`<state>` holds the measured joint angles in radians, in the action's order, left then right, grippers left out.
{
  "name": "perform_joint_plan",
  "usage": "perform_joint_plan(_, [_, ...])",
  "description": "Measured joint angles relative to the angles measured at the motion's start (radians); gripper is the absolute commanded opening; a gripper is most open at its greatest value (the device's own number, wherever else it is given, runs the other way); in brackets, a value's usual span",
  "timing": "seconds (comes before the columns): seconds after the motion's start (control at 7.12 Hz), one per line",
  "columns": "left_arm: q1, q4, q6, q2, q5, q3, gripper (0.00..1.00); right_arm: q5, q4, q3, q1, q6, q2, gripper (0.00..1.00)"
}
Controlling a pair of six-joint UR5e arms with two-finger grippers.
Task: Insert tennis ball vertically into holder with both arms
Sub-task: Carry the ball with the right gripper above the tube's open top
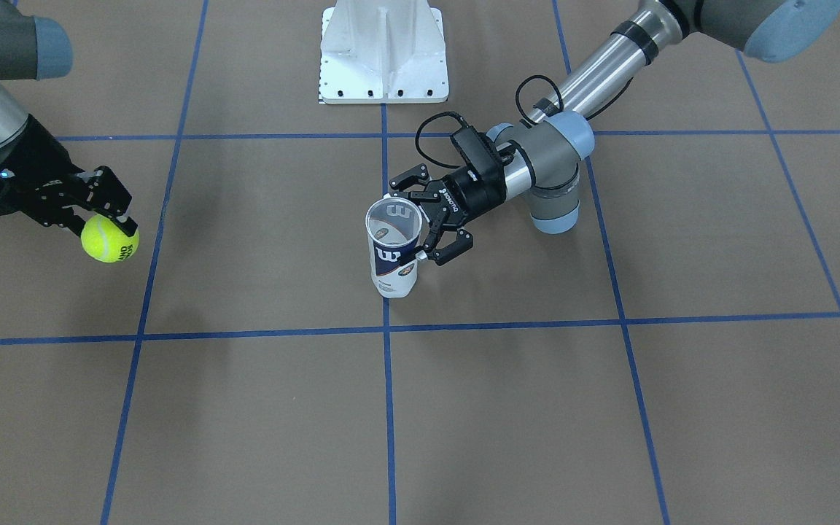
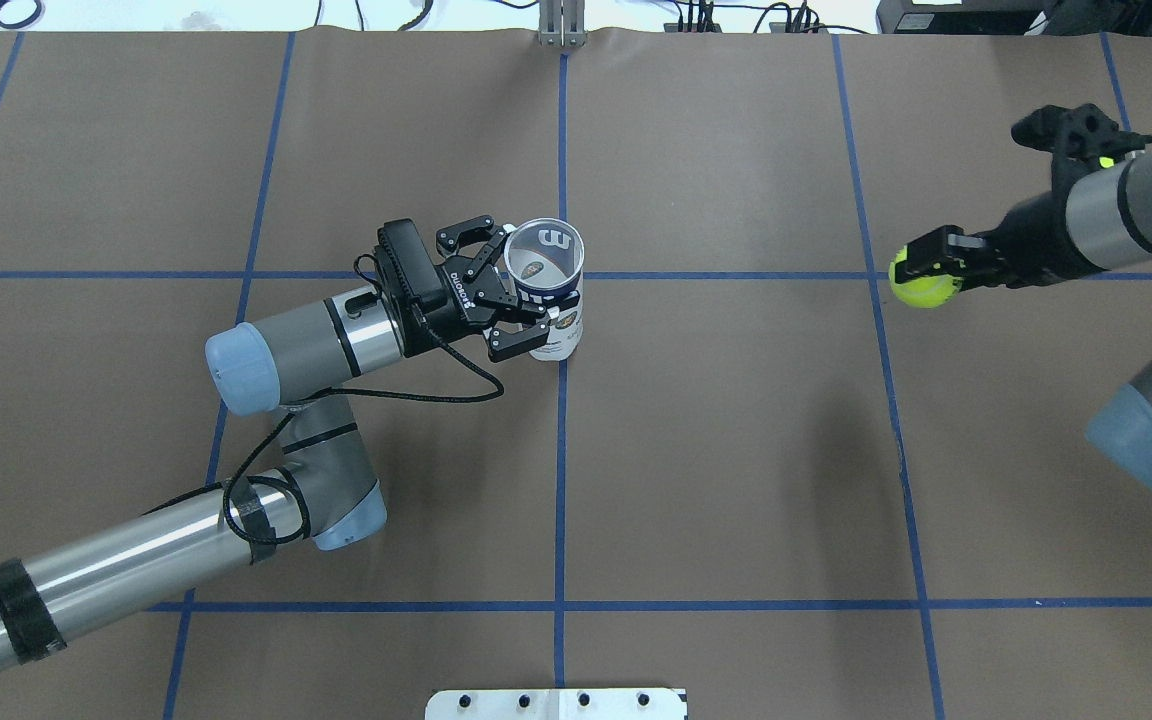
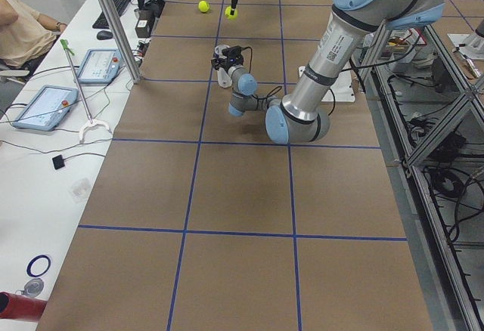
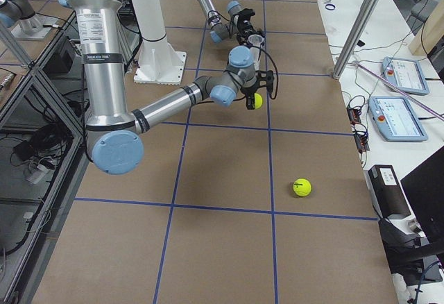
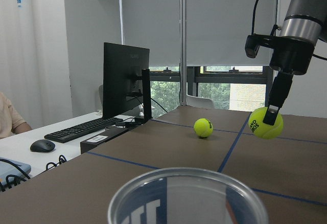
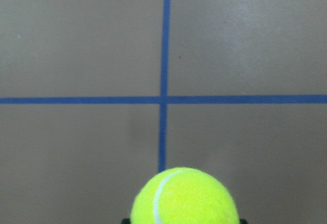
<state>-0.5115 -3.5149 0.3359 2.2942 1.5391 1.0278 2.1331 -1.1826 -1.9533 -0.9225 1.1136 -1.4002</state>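
Overhead exterior: the clear cylindrical holder [image 2: 548,290] is held upright on the brown surface [image 2: 736,450] by the closed left gripper [image 2: 514,290]; the fuzzy tennis ball [image 2: 920,281] is pinched aloft by the right gripper [image 2: 928,268].

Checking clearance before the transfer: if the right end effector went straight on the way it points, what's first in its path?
It points straight down with the tennis ball in its grip, so the ball would meet bare table paper first. Nothing else shows beneath it in the wrist view.

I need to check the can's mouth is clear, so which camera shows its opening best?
The overhead exterior view: it looks straight into the holder, empty inside. Front-facing shows the mouth obliquely, the left wrist only its near rim, side views too small, right wrist nothing.
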Motion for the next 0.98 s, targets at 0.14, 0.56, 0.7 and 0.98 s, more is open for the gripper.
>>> perform_joint_plan(0.14, [0.001,0.000,0.000,0.000,0.000,0.000,0.88,-0.008,-0.187,-0.046,0.032,0.068,0.137,0.00])
perform_joint_plan(0.56, [0.003,0.001,0.000,0.001,0.000,-0.001,0.88,-0.109,-0.651,-0.027,0.161,0.229,0.567,0.00])
perform_joint_plan(0.7, [0.004,0.000,0.000,0.001,0.000,-0.002,0.88,-0.127,-0.708,0.033,0.183,0.264,0.671,0.00])
perform_joint_plan(0.98, [0.006,0.000,0.000,0.001,0.001,-0.002,0.89,-0.179,-0.734,0.144,0.221,0.287,0.785,0.00])
